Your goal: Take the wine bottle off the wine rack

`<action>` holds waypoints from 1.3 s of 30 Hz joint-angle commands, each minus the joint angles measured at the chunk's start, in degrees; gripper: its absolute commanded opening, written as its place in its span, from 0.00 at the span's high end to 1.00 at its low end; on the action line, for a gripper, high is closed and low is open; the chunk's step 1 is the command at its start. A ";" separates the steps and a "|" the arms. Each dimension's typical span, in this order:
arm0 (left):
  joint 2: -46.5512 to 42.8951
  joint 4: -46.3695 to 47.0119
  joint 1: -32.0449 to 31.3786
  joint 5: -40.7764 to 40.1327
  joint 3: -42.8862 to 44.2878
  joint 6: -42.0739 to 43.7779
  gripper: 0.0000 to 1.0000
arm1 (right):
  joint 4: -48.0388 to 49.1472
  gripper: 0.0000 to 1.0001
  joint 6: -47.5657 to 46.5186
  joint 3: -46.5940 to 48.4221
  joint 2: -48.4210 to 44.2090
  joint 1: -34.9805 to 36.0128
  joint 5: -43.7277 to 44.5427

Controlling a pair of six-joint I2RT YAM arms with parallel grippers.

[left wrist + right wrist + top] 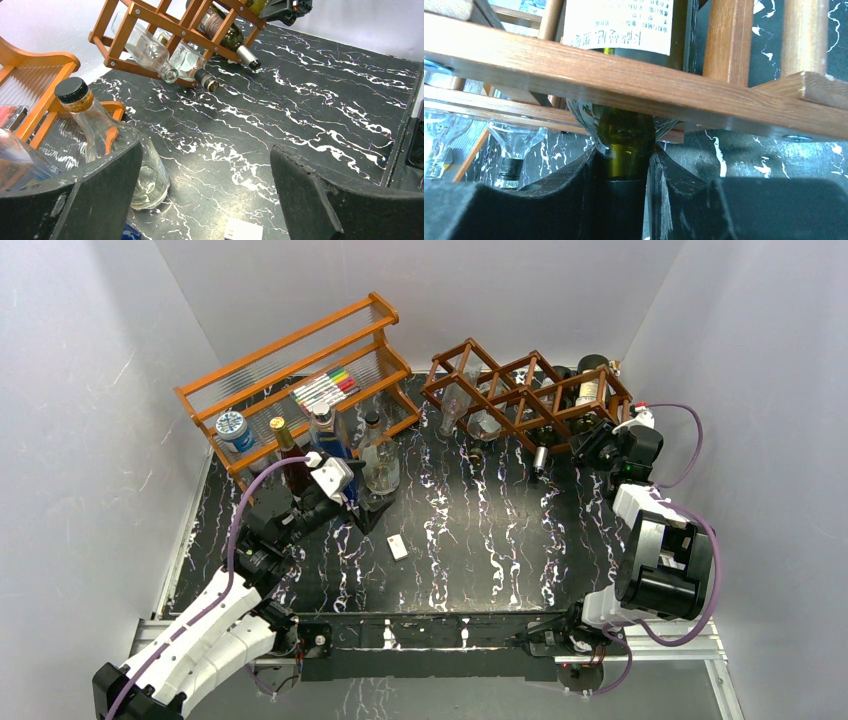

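The wine rack (520, 390) stands at the back of the black marbled surface (470, 540), and the wine bottle (588, 390) lies in the rack's right end cell. It is dark green glass with a white label, and its neck points out of the rack's front, under the front rail. The right claw (626, 175) is just in front of the rack at that end, and its two dark fingers (574, 185) are pressed against either side of the bottle's neck (clamped on it, as the wrist view shows). The bottle's body rests inside the rack. Empty clear bottles (150, 50) lie in the rack's left cells, necks out toward the front. Well to the left of the rack, past its left end, the left claw (205, 190) is held high with its fingers spread wide apart, holding nothing. It is just beside an upright clear bottle (115, 145) that stands in front of the orange shelf (300, 370). A small white block (397, 547) lies on the surface, in front of the rack and to its left.
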 commanded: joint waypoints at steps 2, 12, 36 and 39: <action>-0.11 1.39 -0.26 0.96 0.05 0.80 0.02 | 9.01 1.00 0.01 1.38 -3.76 -0.18 -3.76; -0.17 1.50 -0.26 1.16 0.01 0.63 0.02 | 10.95 1.00 12.08 -0.90 -8.19 -0.21 -8.15; 0.53 1.56 -3.70 1.29 -0.15 0.20 0.02 | -17.99 1.00 8.07 -12.93 -41.87 1.47 -6.23; 1.17 1.74 -4.83 1.07 -0.25 0.25 0.02 | -18.28 1.00 9.54 -15.96 -44.45 2.05 -5.54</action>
